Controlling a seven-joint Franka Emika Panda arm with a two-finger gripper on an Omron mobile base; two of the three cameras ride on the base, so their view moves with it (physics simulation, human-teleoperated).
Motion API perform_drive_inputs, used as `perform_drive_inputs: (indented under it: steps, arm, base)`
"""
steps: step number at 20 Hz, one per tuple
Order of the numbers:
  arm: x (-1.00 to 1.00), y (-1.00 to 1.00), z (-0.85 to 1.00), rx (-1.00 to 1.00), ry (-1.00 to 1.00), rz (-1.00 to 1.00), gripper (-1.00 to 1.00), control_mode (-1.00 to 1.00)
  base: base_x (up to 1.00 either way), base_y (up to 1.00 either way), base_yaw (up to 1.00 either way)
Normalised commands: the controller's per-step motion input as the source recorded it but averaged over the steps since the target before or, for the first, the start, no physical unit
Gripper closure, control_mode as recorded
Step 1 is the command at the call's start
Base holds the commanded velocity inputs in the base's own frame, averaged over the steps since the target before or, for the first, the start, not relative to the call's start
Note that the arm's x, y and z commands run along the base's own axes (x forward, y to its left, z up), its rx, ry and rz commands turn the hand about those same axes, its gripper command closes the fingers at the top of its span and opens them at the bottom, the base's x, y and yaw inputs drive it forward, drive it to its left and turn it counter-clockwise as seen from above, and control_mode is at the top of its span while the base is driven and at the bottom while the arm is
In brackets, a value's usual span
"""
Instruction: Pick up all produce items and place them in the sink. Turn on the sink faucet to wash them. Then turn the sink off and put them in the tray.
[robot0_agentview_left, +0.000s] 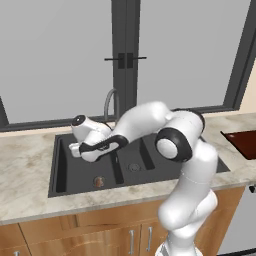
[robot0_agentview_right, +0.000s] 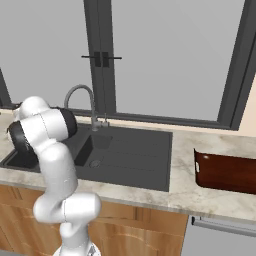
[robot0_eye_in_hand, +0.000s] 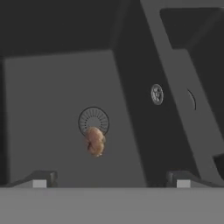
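Note:
A small brownish-orange produce item (robot0_eye_in_hand: 95, 141) lies on the floor of the large basin of the dark-grey sink (robot0_agentview_left: 56, 172), touching the near edge of the round drain (robot0_eye_in_hand: 93, 120). The same produce item (robot0_agentview_left: 99, 181) sits near the basin's front wall. My gripper (robot0_eye_in_hand: 111, 183) hovers above the large basin, open, with nothing between its fingertips (robot0_eye_in_hand: 39, 182). The hand (robot0_agentview_left: 76, 149) hangs over the basin's left half. The grey gooseneck sink faucet (robot0_agentview_left: 109, 102) rises behind the sink (robot0_agentview_right: 130, 155); the faucet (robot0_agentview_right: 80, 92) shows no water. The red-brown tray (robot0_agentview_right: 225, 172) rests on the counter at the right.
The arm's elbow (robot0_agentview_left: 172, 142) hangs over the small basin and drainboard. The small basin's drain (robot0_eye_in_hand: 157, 94) lies beyond a dividing wall. A dark-framed window with a latch (robot0_agentview_left: 125, 60) stands behind the marble counter (robot0_agentview_left: 25, 160). The tray (robot0_agentview_left: 242, 142) reaches the right edge.

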Motion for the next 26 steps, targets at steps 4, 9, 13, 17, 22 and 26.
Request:
perform_drive_inputs:
  steps: [4, 9, 13, 17, 22, 26]
  arm:
    - [-0.56, -0.23, 0.34, 0.00, 0.00, 0.00, -1.00, -1.00]
    - [-0.60, -0.30, 0.27, 0.00, 0.00, 0.00, -1.00, -1.00]
    - [-0.57, -0.35, 0.26, 0.00, 0.00, 0.00, -1.00, -1.00]
    - [-0.51, -0.46, 0.24, 0.00, 0.00, 0.00, -1.00, -1.00]
    - [-0.41, -0.54, 0.26, 0.02, 0.00, 0.00, -1.00, -1.00]
    - [-0.25, -0.61, 0.29, 0.04, 0.00, 0.00, -1.00, -1.00]
  base:
    - [0.00, 0.00, 0.00]
    - [0.00, 0.00, 0.00]
    - [0.00, 0.00, 0.00]
    - [0.00, 0.00, 0.00]
    - [0.00, 0.00, 0.00]
    - [0.00, 0.00, 0.00]
